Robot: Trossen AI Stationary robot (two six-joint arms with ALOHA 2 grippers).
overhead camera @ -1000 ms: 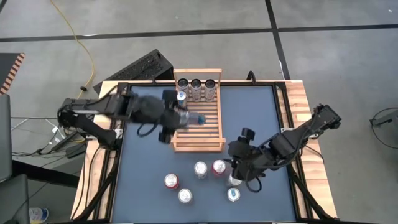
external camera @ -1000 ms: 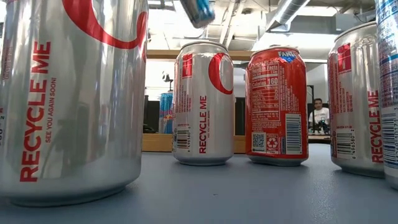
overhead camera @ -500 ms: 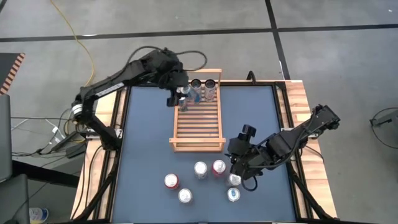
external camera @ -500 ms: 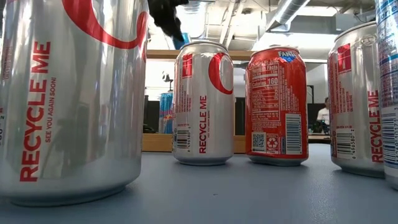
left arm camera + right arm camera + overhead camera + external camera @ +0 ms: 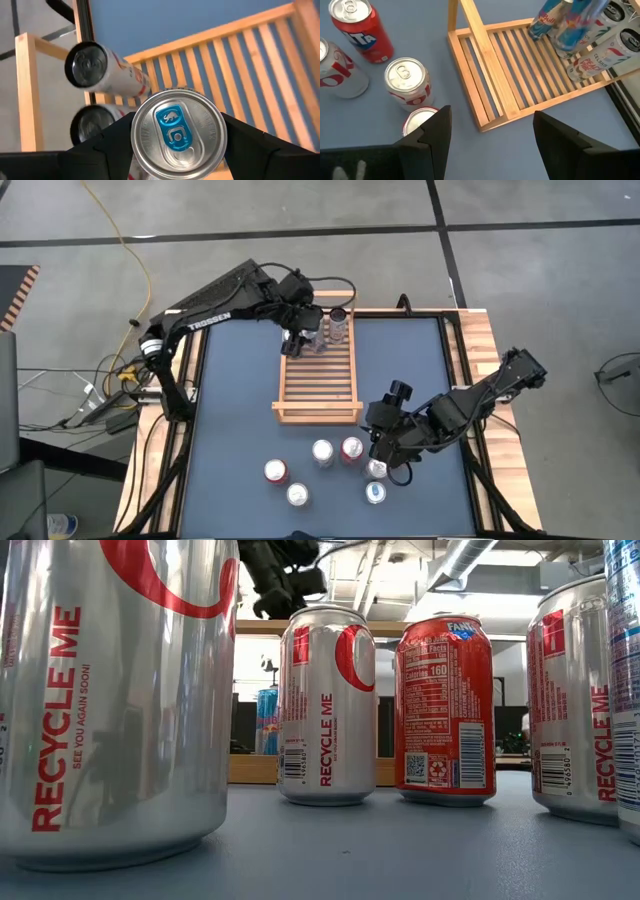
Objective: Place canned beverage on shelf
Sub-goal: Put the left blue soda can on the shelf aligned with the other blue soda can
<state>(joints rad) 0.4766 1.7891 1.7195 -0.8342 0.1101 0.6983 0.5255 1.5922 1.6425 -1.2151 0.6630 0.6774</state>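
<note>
On the blue worktop (image 5: 230,410), the left claw (image 5: 175,135) pinches a can (image 5: 176,134) over the shelf (image 5: 320,385), maybe to stand it beside others. The right claw (image 5: 485,132) waits spread above loose cans.

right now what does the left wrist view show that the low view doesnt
Only the left wrist view: the left tool shut on a blue-tabbed can above the shelf slats, with two dark-topped cans at the rail. Only the low view: a red Fanta can and silver "recycle me" cans on the table. Both: the shelf.
</note>
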